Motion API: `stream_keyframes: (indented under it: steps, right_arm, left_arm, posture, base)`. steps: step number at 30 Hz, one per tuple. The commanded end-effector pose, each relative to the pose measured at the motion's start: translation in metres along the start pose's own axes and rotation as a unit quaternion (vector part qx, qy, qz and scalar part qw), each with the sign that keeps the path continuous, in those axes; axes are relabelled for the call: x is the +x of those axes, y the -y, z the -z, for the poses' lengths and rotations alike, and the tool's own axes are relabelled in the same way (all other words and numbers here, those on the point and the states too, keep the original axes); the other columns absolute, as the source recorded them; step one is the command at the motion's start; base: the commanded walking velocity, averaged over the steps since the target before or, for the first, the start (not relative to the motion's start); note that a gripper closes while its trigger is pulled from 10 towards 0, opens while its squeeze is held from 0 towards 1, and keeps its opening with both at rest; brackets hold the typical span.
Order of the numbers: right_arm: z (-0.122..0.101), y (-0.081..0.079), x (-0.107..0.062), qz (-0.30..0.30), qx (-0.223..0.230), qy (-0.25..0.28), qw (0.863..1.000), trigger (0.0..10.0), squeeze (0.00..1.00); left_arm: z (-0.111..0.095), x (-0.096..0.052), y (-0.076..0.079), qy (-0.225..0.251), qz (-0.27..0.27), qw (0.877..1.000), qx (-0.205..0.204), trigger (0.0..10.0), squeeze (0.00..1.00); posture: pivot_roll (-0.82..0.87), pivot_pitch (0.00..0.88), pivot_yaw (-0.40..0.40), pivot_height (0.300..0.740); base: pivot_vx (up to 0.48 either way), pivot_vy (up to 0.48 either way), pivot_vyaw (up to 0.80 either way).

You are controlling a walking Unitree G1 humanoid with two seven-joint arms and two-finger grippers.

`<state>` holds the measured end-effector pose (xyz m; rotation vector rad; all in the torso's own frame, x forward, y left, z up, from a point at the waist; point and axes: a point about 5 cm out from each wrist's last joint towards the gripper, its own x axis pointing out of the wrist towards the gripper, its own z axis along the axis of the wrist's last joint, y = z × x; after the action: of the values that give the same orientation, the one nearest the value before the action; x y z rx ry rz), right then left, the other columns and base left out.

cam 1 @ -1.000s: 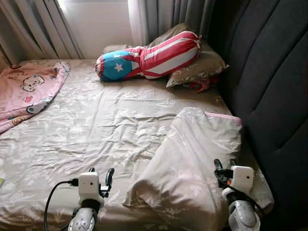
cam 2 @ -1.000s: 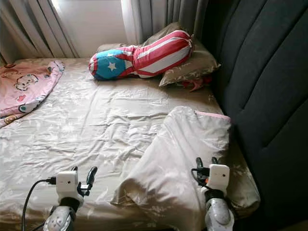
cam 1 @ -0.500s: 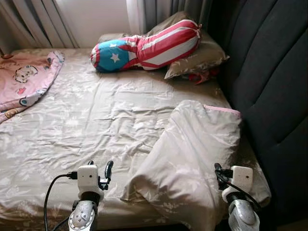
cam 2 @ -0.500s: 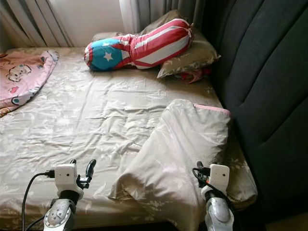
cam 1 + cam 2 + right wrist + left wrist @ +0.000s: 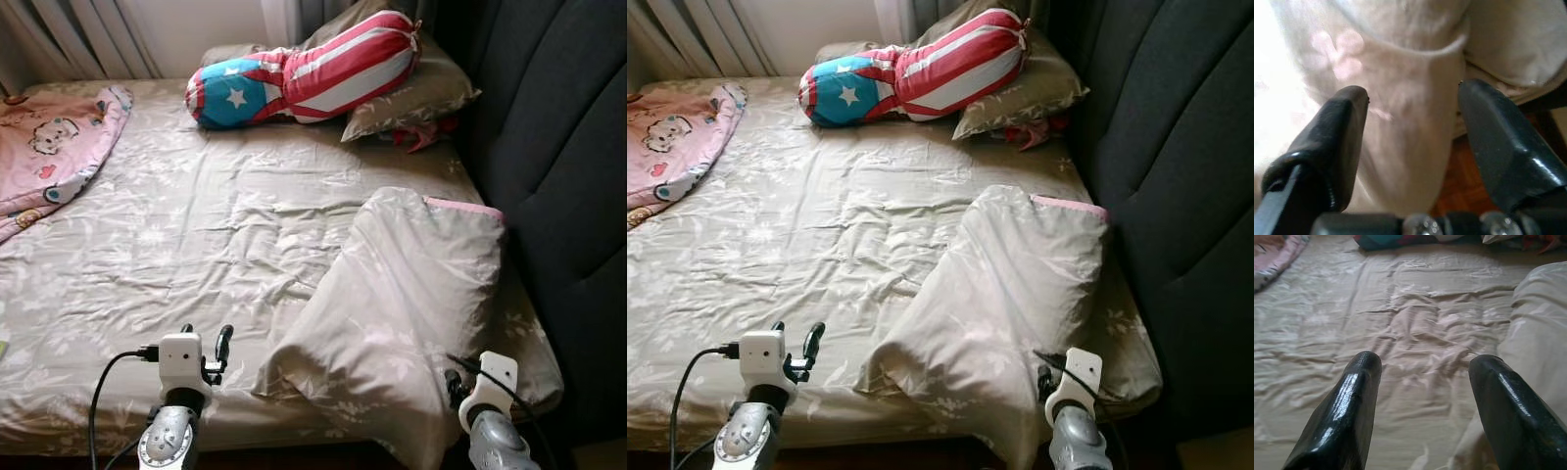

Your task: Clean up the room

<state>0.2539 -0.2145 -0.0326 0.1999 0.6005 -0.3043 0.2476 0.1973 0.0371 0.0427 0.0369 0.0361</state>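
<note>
Facing the bed [image 5: 196, 245], both tools hang with fingers apart and empty; the crumpled beige floral-print blanket [image 5: 402, 313] lies just ahead of the right tool [image 5: 1410, 127], beside the left tool [image 5: 1420, 382]; likely next: reach, clamp, straighten it.

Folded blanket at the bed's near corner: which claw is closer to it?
Right. The right claw is open at the folded blanket's hanging near edge, the fabric just ahead of its fingers. The left claw, also open, sits apart to the blanket's left, over the bedsheet.
</note>
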Motion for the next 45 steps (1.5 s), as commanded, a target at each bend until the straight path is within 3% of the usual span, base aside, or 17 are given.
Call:
stream_keyframes:
  steps: [1, 8, 19, 20, 21, 22, 34, 35, 36, 37, 42, 45]
  right_arm:
    - [0.005, -0.003, 0.000, 0.000, 0.022, -0.021, 1.000, 10.0, 1.00]
    - [0.002, -0.005, 0.002, 0.007, 0.041, -0.026, 0.999, 10.0, 1.00]
    - [0.014, 0.003, -0.002, 0.030, 0.052, -0.047, 0.997, 10.0, 1.00]
    - [0.018, 0.002, -0.003, 0.023, 0.062, -0.055, 0.996, 10.0, 0.62]
    - [0.018, 0.001, -0.003, 0.021, 0.064, -0.056, 0.996, 10.0, 0.62]
    - [0.019, 0.001, -0.003, 0.021, 0.061, -0.058, 0.996, 10.0, 0.00]
    - [0.039, 0.001, -0.009, 0.027, 0.031, -0.102, 0.994, 10.0, 0.00]
    - [0.040, 0.000, -0.010, 0.016, 0.027, -0.102, 0.994, 4.0, 0.00]
    - [0.039, -0.001, -0.010, 0.012, 0.027, -0.101, 0.994, 4.0, 0.00]
    - [0.039, -0.001, -0.010, 0.009, 0.027, -0.100, 0.995, 0.0, 0.00]
    - [0.045, -0.002, -0.012, 0.006, -0.010, -0.112, 0.994, 0.0, 0.00]
    - [0.049, -0.002, -0.013, 0.007, -0.004, -0.115, 0.993, 0.0, 0.00]
  left_arm:
    - [0.001, -0.005, -0.006, -0.011, -0.002, 1.000, 0.002, 10.0, 0.00]
    - [-0.008, -0.010, -0.009, -0.008, 0.006, 1.000, 0.012, 10.0, 0.00]
    - [-0.017, -0.022, -0.020, -0.018, 0.020, 0.999, 0.036, 10.0, 0.00]
    - [-0.019, -0.023, -0.020, -0.019, 0.022, 0.999, 0.038, 10.0, 0.00]
    - [-0.020, -0.024, -0.021, -0.019, 0.023, 0.999, 0.039, 10.0, 0.00]
    - [-0.020, -0.024, -0.021, -0.021, 0.025, 0.999, 0.041, 10.0, 0.00]
    - [-0.022, -0.032, -0.023, -0.037, 0.038, 0.997, 0.053, 10.0, 0.00]
    - [-0.023, -0.033, -0.024, -0.039, 0.038, 0.997, 0.055, 10.0, 0.00]
    - [-0.023, -0.033, -0.024, -0.040, 0.039, 0.997, 0.055, 10.0, 0.00]
    - [-0.024, -0.034, -0.025, -0.040, 0.038, 0.997, 0.056, 10.0, 0.00]
    - [-0.025, -0.033, -0.026, -0.042, 0.038, 0.997, 0.057, 10.0, 0.00]
    - [-0.024, -0.032, -0.024, -0.042, 0.040, 0.997, 0.056, 10.0, 0.00]
  posture:
    - [-0.01, 0.196, 0.047, 0.740]
    - [0.02, 0.215, 0.083, 0.740]
    - [0.07, 0.249, 0.143, 0.740]
    - [0.08, 0.253, 0.150, 0.740]
    - [0.08, 0.253, 0.152, 0.740]
    - [0.08, 0.254, 0.153, 0.740]
    - [0.10, 0.269, 0.176, 0.740]
    - [0.09, 0.269, 0.177, 0.740]
    - [0.09, 0.269, 0.178, 0.740]
    - [0.10, 0.269, 0.178, 0.740]
    - [0.09, 0.270, 0.179, 0.740]
    - [0.09, 0.271, 0.179, 0.740]
  base:
    - [0.000, 0.000, 0.00]
    - [0.000, 0.000, 0.00]
    - [0.000, 0.000, 0.00]
    - [0.000, 0.000, 0.00]
    - [0.000, 0.000, 0.00]
    - [0.000, 0.000, 0.00]
    - [0.000, 0.000, 0.00]
    - [0.000, 0.000, 0.00]
    - [0.000, 0.000, 0.00]
    - [0.000, 0.000, 0.00]
    - [0.000, 0.000, 0.00]
    - [0.000, 0.000, 0.00]
